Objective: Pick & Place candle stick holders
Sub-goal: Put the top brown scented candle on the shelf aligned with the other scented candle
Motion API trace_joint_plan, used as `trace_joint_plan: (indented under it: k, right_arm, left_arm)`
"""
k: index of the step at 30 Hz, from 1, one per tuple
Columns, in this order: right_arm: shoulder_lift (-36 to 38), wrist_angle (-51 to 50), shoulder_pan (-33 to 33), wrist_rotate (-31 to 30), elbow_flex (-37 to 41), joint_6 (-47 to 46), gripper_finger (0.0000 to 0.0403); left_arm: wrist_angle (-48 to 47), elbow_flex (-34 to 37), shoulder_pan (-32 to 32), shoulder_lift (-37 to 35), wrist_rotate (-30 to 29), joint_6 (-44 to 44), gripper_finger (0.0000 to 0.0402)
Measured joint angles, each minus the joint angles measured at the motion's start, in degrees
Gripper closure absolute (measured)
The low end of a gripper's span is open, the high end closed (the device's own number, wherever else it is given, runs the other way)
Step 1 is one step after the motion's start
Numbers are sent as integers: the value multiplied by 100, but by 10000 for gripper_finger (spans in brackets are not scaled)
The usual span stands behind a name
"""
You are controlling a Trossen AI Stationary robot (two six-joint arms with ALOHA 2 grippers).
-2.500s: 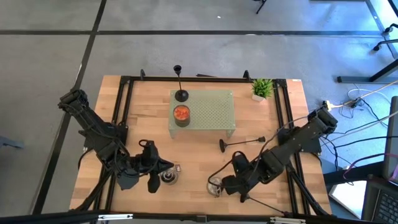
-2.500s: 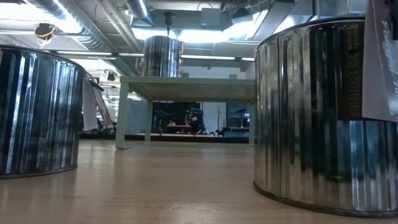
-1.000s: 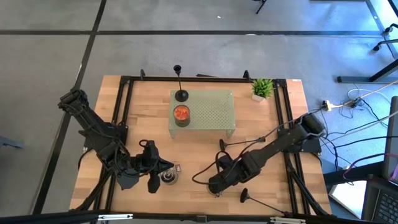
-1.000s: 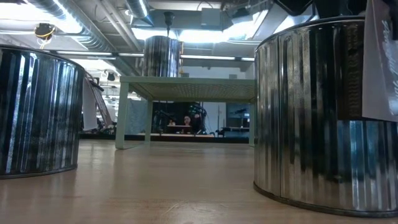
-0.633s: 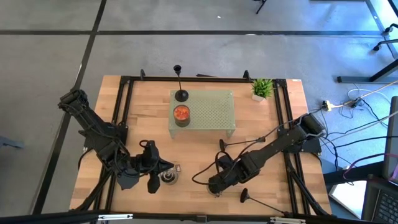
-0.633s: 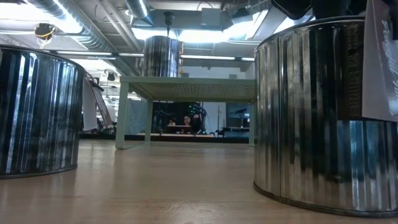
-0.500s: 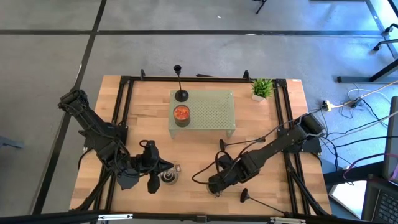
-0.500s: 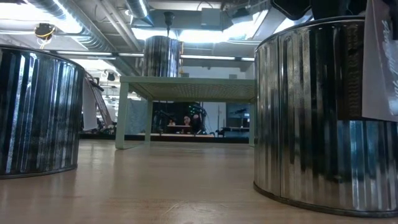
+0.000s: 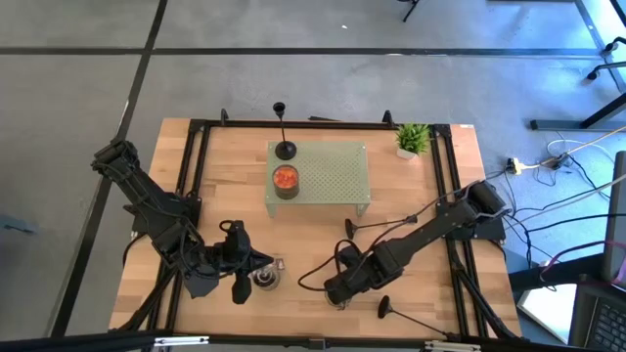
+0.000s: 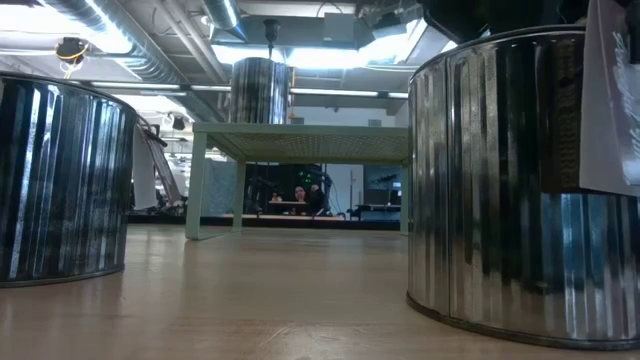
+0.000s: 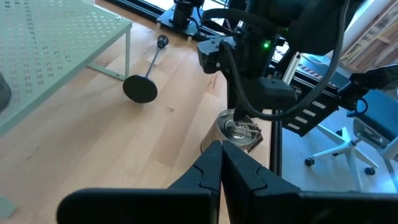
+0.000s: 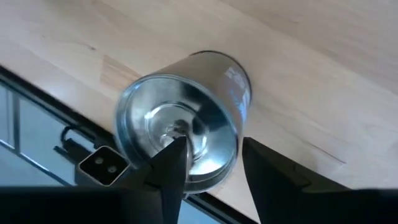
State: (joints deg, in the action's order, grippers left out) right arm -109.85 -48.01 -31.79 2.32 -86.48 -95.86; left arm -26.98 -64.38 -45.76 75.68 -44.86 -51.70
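One black candle stick holder (image 9: 283, 132) stands upright on the far left corner of the green shelf (image 9: 333, 171). A second (image 9: 377, 224) lies on its side on the table right of the shelf. A third (image 9: 396, 315) lies by the near edge. My right gripper (image 12: 214, 168) points down over a silver tin can (image 12: 180, 140) that stands on the table. It is open, one finger over the can's hollow and one outside its wall. My left gripper (image 11: 221, 163) hangs shut and holds nothing, next to another silver can (image 9: 264, 279). My right gripper comes at the silver can's rim (image 12: 235, 146) from above, with the wall between its two fingers. I cannot tell whether either finger touches the wall. The can stands upright on the table.
A tin can with an orange filling (image 9: 285, 181) stands on the shelf near the upright holder. A small green plant (image 9: 412, 139) sits at the far right corner. A black frame (image 9: 196, 196) runs around the table. In the low view the two silver cans (image 10: 60, 180) (image 10: 520, 180) stand close.
My right gripper has sunk a little onto the silver can near the table's front edge. The can and the three holders have stayed where they were.
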Motion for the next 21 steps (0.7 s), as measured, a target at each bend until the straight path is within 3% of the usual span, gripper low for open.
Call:
trace_joint_plan:
  k: [6,17,21]
  right_arm:
    - [-59,-111,0,100,2,-16,270]
    - [-49,-252,17,241,-3,-122,383]
    - [-45,-338,31,246,-36,-142,397]
  left_arm:
    - [10,0,0,0,0,-1,400]
    - [10,0,0,0,-4,0,400]
    - [9,0,0,0,-13,42,400]
